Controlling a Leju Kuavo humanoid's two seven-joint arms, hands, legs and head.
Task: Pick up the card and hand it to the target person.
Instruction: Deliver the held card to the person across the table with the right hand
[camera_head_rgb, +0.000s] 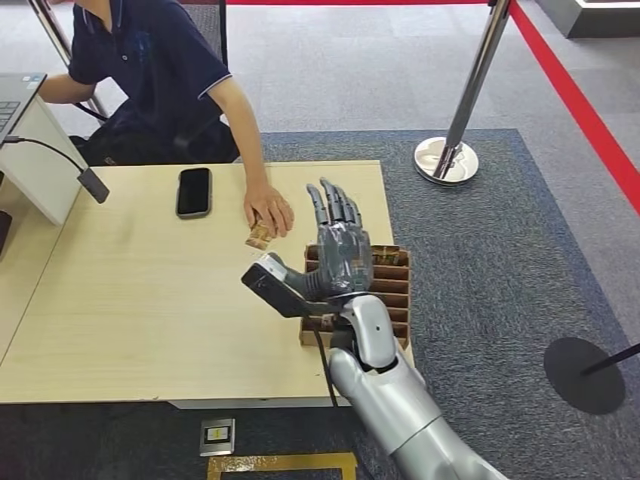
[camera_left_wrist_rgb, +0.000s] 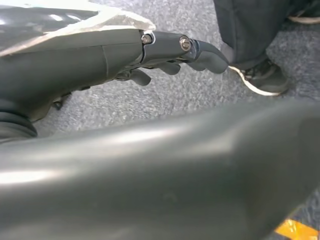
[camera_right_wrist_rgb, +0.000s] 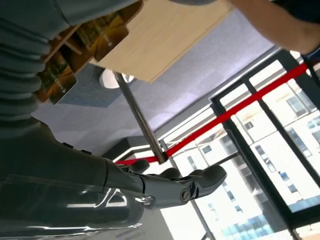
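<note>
The right hand (camera_head_rgb: 340, 245) is raised above the wooden card box (camera_head_rgb: 392, 290) at the bench's (camera_head_rgb: 136, 300) 4 o'clock corner; its fingers (camera_head_rgb: 336, 205) are spread and pointing toward 12 o'clock, the thumb sticking out toward 9 o'clock, and it has hold of nothing; in the right wrist view the fingers (camera_right_wrist_rgb: 203, 177) reach out straight with nothing between them. The card (camera_head_rgb: 259, 236) lies on the bench at about 10 o'clock from that hand, under the fingertips of the person's hand (camera_head_rgb: 268, 208), which presses on it; the person (camera_head_rgb: 151, 70) sits at the bench's 12 o'clock edge. A black phone (camera_head_rgb: 193, 191) lies flat at 9 o'clock from the card, well apart. The left hand (camera_left_wrist_rgb: 113, 55) hangs over grey carpet (camera_left_wrist_rgb: 113, 110); its fingers (camera_left_wrist_rgb: 203, 52) are gently curved and carry nothing.
</note>
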